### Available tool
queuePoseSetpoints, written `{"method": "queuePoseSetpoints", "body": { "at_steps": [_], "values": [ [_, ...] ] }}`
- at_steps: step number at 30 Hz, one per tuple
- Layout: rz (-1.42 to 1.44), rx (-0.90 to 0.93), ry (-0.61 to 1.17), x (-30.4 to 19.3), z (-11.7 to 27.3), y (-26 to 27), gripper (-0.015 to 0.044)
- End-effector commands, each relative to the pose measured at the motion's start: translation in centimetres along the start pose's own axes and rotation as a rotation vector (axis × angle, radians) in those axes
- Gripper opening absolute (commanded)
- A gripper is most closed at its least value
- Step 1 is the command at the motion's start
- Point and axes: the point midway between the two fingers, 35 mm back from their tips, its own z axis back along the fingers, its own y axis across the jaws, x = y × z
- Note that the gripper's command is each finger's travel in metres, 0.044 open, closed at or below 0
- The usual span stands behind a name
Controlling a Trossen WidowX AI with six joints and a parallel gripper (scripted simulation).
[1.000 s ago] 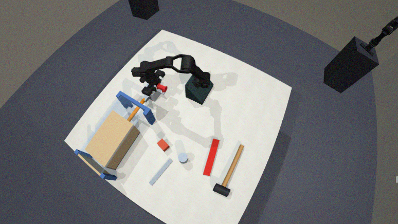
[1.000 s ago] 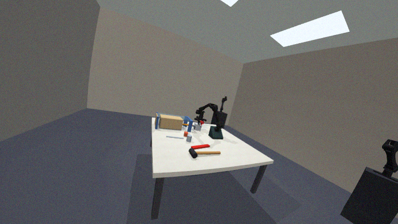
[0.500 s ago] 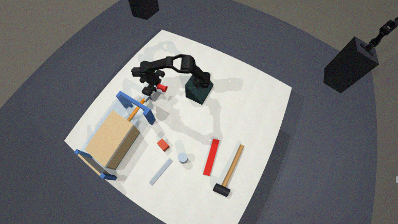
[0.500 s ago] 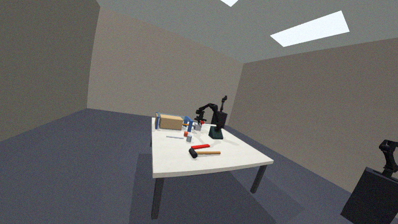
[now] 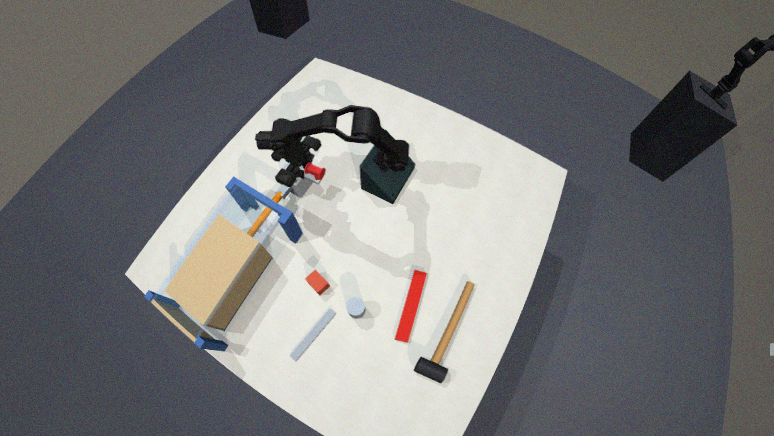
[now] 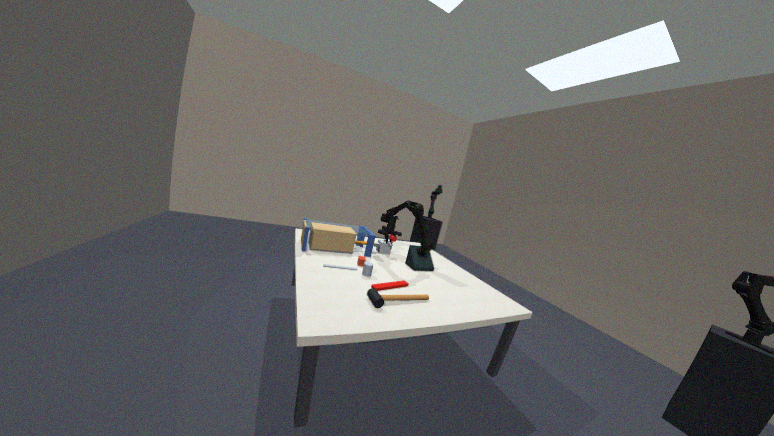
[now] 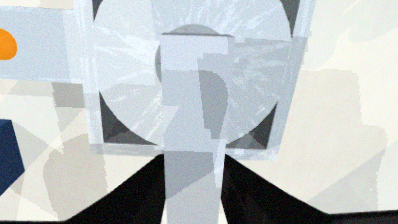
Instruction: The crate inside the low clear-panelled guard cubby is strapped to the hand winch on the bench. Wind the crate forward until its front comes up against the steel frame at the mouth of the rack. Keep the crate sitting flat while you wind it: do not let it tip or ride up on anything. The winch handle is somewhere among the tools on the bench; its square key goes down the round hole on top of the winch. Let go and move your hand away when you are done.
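Note:
The tan crate [image 5: 212,265] [image 6: 331,237] sits flat inside the clear-panelled cubby. Its front is apart from the blue frame [image 5: 258,196] [image 6: 371,248] at the mouth. An orange strap [image 5: 264,215] [image 6: 361,242] runs from the crate toward the winch [image 6: 384,248] [image 7: 125,65]. My gripper [image 5: 295,172] [image 7: 192,162] is shut on the grey arm of the winch handle [image 7: 192,120], whose red knob [image 5: 315,171] [image 6: 392,238] stands beside the fingers. The arm's far end covers the middle of the winch top. The key is hidden, so its seating cannot be seen.
A red block [image 5: 317,282], a grey cylinder [image 5: 355,307], a grey bar [image 5: 313,334], a flat red bar [image 5: 411,306] and a mallet [image 5: 452,324] lie on the bench away from the winch. A blue frame post [image 7: 7,155] shows at the wrist view's left edge.

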Motion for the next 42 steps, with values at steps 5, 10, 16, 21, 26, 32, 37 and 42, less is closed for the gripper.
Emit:
{"method": "queuePoseSetpoints", "body": {
  "at_steps": [5, 10, 16, 21, 26, 32, 37, 42],
  "values": [
    [-0.028, 0.0, 0.004, -0.01, -0.4, 0.18, 0.0],
    [-0.051, 0.003, 0.004, -0.01, -0.41, 0.27, 0.0],
    [-0.047, 0.002, 0.004, -0.01, -0.42, 0.24, 0.0],
    [0.065, -0.009, 0.003, 0.02, -0.41, -0.27, 0.0],
    [0.075, -0.01, 0.003, 0.01, -0.38, -0.26, 0.0],
    [0.119, -0.014, 0.003, 0.04, -0.37, -0.44, 0.0],
    [0.119, -0.014, 0.003, 0.04, -0.36, -0.43, 0.0],
    [0.081, -0.011, 0.003, 0.02, -0.36, -0.26, 0.0]
  ]
}}
